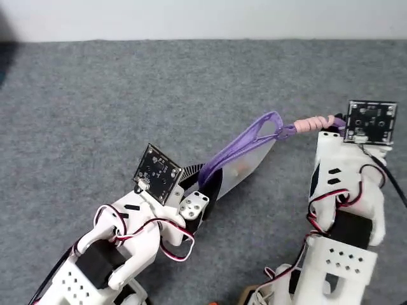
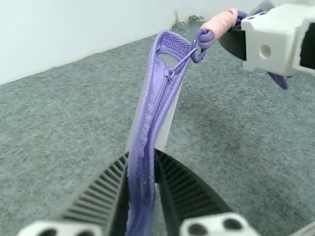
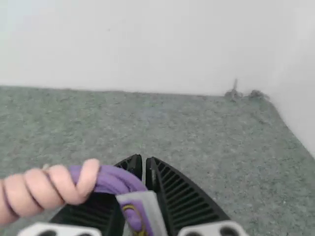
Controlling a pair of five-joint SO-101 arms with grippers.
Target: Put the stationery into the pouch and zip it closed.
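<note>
A clear pouch [image 1: 245, 166] with a purple zipper edge [image 2: 150, 123] hangs stretched above the grey carpet between the two arms. My left gripper [image 1: 202, 183] is shut on the pouch's near end, its ribbed black fingers [image 2: 184, 189] clamping the zipper strip. A pink and purple cord pull [image 1: 313, 123] hangs on the zipper slider [image 2: 170, 73] at the far end. My right gripper [image 3: 144, 189] is shut on that cord pull [image 3: 54, 184], at the end away from the slider. Something orange shows faintly through the pouch wall.
Grey carpet [image 1: 95, 101] covers the table, with open room to the left and behind. A white wall [image 1: 203, 19] runs along the far edge. A small orange item [image 1: 213, 303] peeks in at the front edge between the arm bases.
</note>
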